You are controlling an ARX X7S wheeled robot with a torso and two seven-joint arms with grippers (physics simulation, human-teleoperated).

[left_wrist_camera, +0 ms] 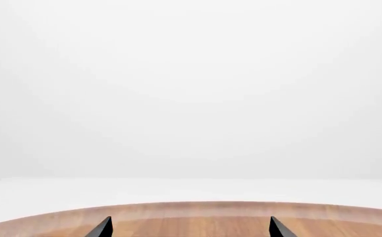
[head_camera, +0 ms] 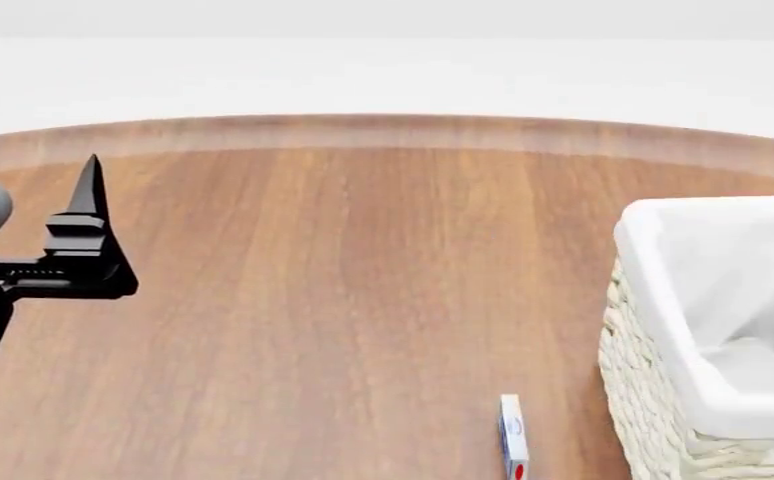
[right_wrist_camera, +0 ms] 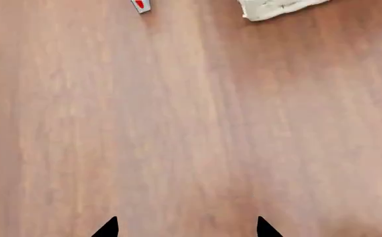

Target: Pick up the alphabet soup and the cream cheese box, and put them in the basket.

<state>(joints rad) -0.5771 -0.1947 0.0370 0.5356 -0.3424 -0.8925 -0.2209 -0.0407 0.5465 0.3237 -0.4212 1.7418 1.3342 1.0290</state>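
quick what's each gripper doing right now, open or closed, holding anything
Left gripper: open, fingertips apart, nothing between them.
Right gripper: open, empty, above the bare wooden table.

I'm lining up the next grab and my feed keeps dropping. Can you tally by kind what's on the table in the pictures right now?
Boxes: 1, the cream cheese box, standing on edge beside the basket.
Baskets: 1, the basket, at the right edge of the head view.
Cans: 0 in view; the soup can shows in no picture.
Total: 2 things on the table.
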